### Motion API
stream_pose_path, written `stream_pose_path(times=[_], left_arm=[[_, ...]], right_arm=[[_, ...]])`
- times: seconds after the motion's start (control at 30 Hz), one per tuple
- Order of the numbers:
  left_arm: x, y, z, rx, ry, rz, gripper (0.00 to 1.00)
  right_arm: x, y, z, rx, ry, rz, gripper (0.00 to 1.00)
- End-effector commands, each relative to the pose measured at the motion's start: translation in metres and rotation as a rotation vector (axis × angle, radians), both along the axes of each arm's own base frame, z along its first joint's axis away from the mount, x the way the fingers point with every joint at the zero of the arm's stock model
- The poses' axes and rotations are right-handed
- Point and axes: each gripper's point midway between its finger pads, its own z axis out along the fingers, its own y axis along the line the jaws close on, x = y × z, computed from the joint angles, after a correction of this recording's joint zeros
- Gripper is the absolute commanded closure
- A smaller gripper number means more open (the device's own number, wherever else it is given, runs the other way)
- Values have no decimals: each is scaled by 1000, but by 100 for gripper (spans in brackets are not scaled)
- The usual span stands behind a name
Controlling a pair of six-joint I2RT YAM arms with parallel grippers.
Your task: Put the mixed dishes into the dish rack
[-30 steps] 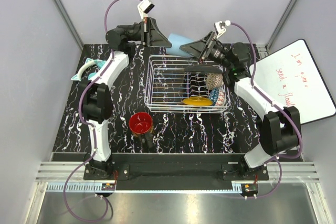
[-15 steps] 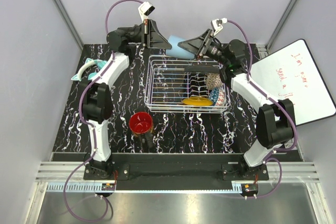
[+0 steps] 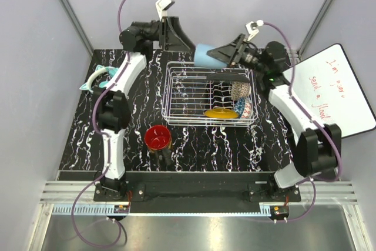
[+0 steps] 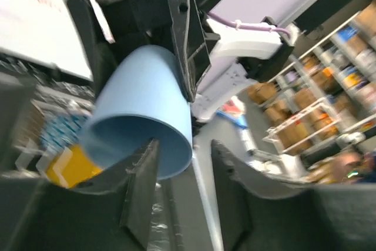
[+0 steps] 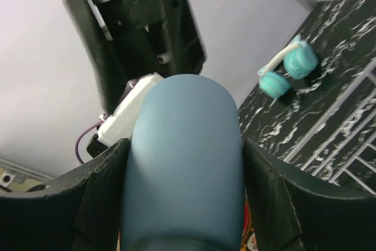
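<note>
Now, top view: light blue cup (image 3: 205,56) hangs just past the dish rack's (image 3: 176,101) far rail, lying sideways in the right gripper (image 3: 222,56), mouth toward the left gripper (image 3: 185,42). Left wrist: fingers (image 4: 141,192) parted, gripping nothing. Right wrist: pads (image 5: 103,204) clamp the cup's sides. I judge the rack's left half offers room.

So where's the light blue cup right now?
The light blue cup is held between the right arm's fingers, just beyond the far edge of the dish rack in the top view.
</note>
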Motion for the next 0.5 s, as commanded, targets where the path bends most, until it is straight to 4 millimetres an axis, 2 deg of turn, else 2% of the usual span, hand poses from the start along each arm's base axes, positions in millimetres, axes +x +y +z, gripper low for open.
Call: stream_pose_path(times=[0.0,0.07,0.1,0.13,0.17,0.2,0.23,0.3,0.33,0.37,0.4,0.43,0.47], left_arm=[[15,11,-6,121,-350,-48,1],[36,14,-15,120,-337,-42,1],[53,14,-36,128,-308,-39,1],[57,22,-29,121,-358,-18,1],[63,24,-27,116,-377,-19,1],[68,32,-17,104,-415,-4,1],[59,39,12,71,-500,17,1],[87,51,58,-59,-586,214,1],[97,80,104,-64,-694,449,1],[137,95,90,71,-946,670,1],[178,130,116,223,-1084,1066,1],[175,116,138,255,-1201,1170,1],[179,129,157,371,-1340,1290,1]], right_arm=[[-22,-38,38,-74,-134,-81,100],[-23,-43,46,-94,-152,-101,100],[-24,-43,45,-112,-141,-102,100],[-27,-43,54,-112,-160,-98,100],[-26,-44,56,-115,-160,-100,100],[-28,-44,56,-127,-150,-97,100],[-29,-45,62,-128,-164,-100,100],[-33,-45,68,-135,-173,-101,100],[-36,-45,74,-133,-186,-100,100],[-37,-45,75,-130,-178,-93,100],[-38,-44,76,-129,-171,-84,100],[-39,-44,79,-128,-171,-87,100],[-38,-45,79,-141,-179,-94,100]])
